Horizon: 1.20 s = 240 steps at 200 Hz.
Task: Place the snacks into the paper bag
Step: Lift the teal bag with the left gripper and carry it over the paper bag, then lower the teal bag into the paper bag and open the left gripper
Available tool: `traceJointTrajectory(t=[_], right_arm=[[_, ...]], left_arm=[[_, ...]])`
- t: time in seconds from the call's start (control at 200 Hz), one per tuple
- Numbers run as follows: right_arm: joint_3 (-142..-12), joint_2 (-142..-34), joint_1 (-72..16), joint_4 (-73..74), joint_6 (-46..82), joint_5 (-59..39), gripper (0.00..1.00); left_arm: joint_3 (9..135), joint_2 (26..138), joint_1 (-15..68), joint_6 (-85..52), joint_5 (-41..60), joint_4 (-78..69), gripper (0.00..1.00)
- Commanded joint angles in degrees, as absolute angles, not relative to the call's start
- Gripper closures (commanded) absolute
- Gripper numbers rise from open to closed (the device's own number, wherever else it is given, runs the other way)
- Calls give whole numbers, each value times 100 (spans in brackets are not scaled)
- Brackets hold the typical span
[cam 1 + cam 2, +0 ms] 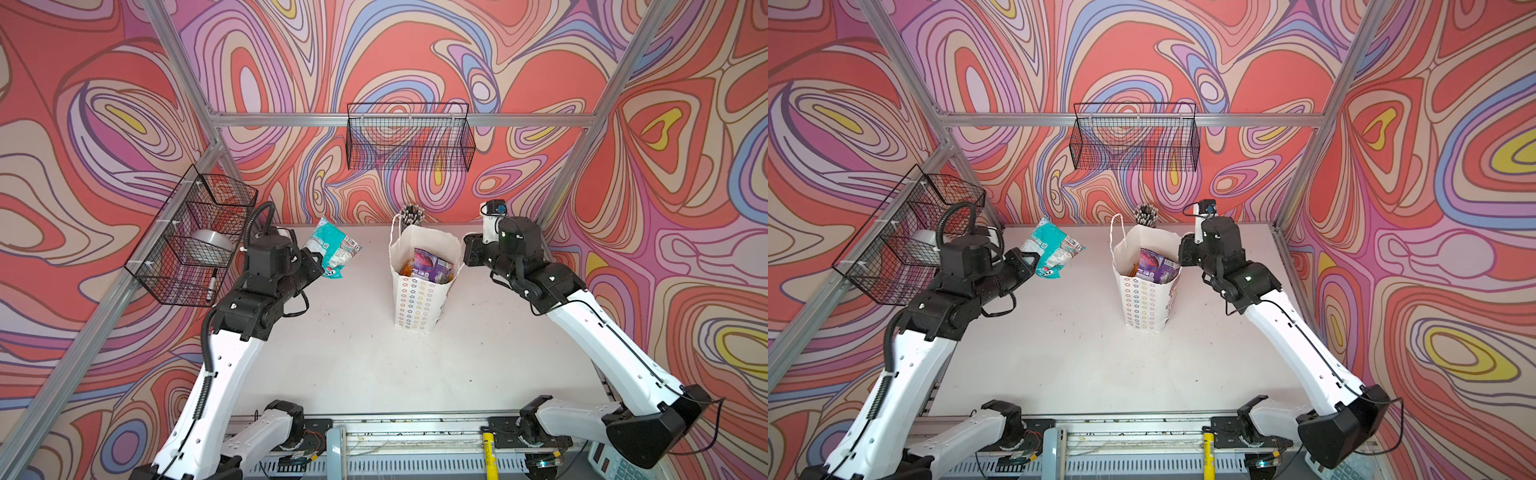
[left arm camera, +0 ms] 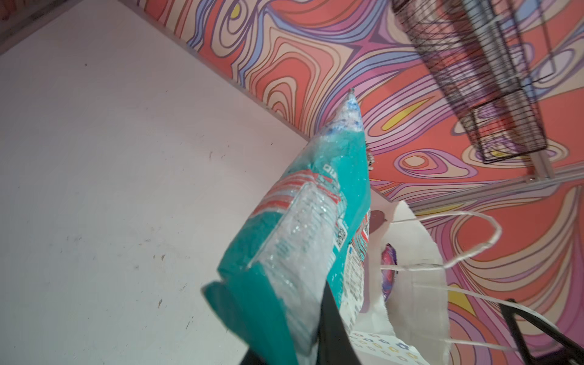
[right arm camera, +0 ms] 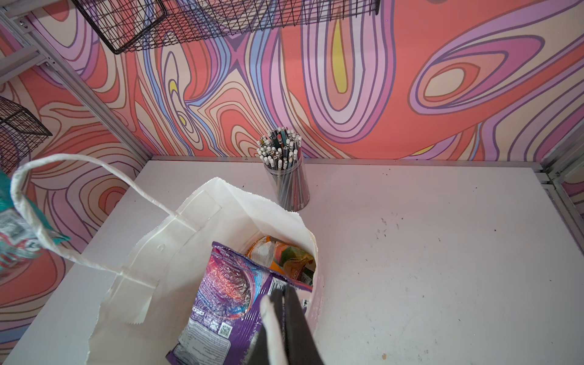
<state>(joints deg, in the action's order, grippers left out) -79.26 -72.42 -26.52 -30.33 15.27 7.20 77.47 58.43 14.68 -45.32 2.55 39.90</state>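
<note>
The left gripper (image 1: 321, 267) is clamped on the lower end of a teal pouch (image 1: 334, 247), holding it in the air, tilted, to the left of the paper bag (image 1: 417, 299) and apart from it. The right gripper (image 3: 284, 303) is closed tight at the bag's right rim; it looks to be pinching the paper edge or a cord handle, though the wrist view is too close to say which. The bag stands upright and open mid-table (image 1: 353, 353). Inside it, a purple pouch (image 1: 430, 265) lies on top, with an orange pouch (image 3: 284, 256) beneath it. A pencil cup (image 3: 289, 180) stands just behind the bag.
</note>
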Motion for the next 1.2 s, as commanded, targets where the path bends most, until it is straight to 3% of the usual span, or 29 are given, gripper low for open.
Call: traceJointTrajectory(t=[0.0,0.331,0.606,0.982,1.197], right_arm=[[-7912,-7145,-2619,-2752,1512,633,100],[-7911,-7180,-2619,-2757,1521,568,100],[-7893,-7086,-2619,-2768,1512,597,100],[-7867,-7064,-2620,-2760,1498,615,100],[-7857,-7079,-2624,-2751,1492,624,100]], left_arm=[[8200,5763,1835,-4142,162,3769,99],[9160,6546,4052,-3084,-718,2914,100],[10800,8328,4968,-2088,-1193,3734,100],[12681,10177,5169,-1937,-2381,5275,100],[13305,10793,5177,-1872,-2461,5883,99]])
